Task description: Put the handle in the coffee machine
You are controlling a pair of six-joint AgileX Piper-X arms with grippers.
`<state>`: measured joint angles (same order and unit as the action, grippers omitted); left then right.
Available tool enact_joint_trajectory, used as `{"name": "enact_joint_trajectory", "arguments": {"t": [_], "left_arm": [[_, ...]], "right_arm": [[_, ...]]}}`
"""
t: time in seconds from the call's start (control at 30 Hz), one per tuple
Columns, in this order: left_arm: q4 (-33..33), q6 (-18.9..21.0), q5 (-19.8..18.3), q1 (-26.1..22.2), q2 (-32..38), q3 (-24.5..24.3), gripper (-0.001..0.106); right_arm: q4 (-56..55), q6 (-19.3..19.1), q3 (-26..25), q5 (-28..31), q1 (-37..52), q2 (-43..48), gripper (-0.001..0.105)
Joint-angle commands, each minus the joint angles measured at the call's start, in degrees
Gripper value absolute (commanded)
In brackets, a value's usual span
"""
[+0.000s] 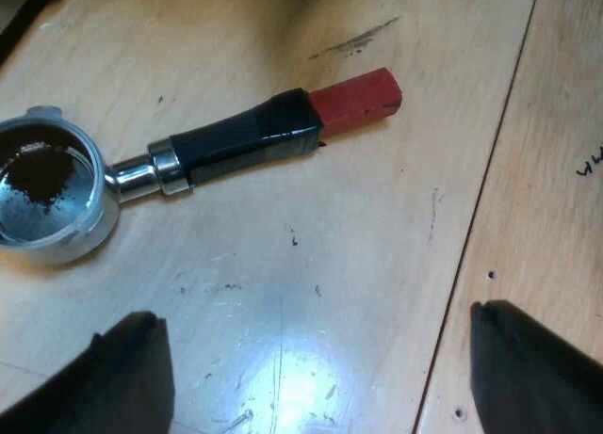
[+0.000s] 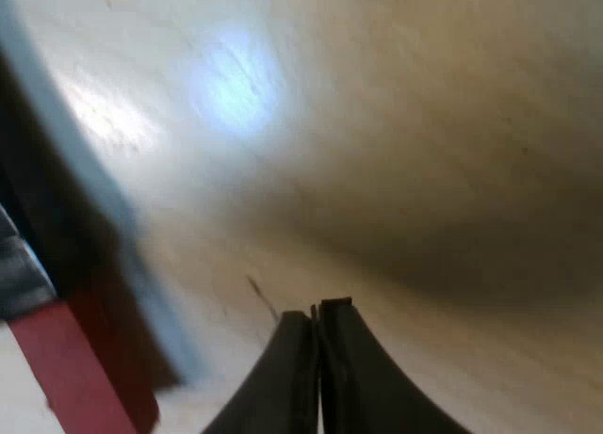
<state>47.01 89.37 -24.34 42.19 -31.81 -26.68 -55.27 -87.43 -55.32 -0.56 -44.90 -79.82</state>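
Left gripper [image 1: 320,363] hovers over the table [image 1: 377,255], its two black fingers [image 1: 118,382] spread wide with only wood showing between them. Just beyond it lies the holder [image 1: 160,166], loose and flat on the boards, apart from both fingers. Its metal basket [image 1: 47,194] faces up with dark coffee grounds [image 1: 38,170] clinging inside. The dark handle [image 1: 240,137] runs out from the basket at a slant, and the red end [image 1: 358,100] points away from it. Between gripper and handle there is just scuffed wood with a few small dark specks. A thin seam [image 1: 478,199] between two boards runs past the red end. Small screw holes [image 1: 491,274] sit beside the seam, and there is some black writing [image 1: 589,161] on the far board.

Over to the right gripper [image 2: 318,359]: fingers pressed tight together, pinching nothing, low over the pale table [image 2: 424,123]. Close by is a red piece [image 2: 71,382] with something dark [image 2: 47,227] alongside, too blurred to name.
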Motion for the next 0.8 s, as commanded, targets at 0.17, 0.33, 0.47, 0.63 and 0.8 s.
{"name": "enact_joint_trajectory", "arguments": {"t": [0.17,0.33,0.47,0.63,0.8], "left_arm": [[-1.02,0.57,1.76,0.29,0.1,-0.15,0.068],[2.44,0.74,6.55,0.29,-0.22,-0.15,0.068],[5.06,0.74,6.55,0.29,-1.15,-0.15,0.068],[5.31,0.74,6.55,0.29,-1.14,-0.51,0.068],[5.44,0.74,6.55,0.29,-1.14,-0.76,0.068]], "right_arm": [[3.48,0.33,0.01,-0.32,-0.12,-2.1,0.0],[3.03,1.99,0.01,-1.58,-1.48,-4.59,0.0],[3.54,1.99,0.01,-1.76,-4.87,-5.74,0.0],[3.69,3.65,0.01,0.56,-8.82,-7.49,0.0],[4.21,5.84,0.01,-1.33,-10.8,-9.51,0.0]]}}
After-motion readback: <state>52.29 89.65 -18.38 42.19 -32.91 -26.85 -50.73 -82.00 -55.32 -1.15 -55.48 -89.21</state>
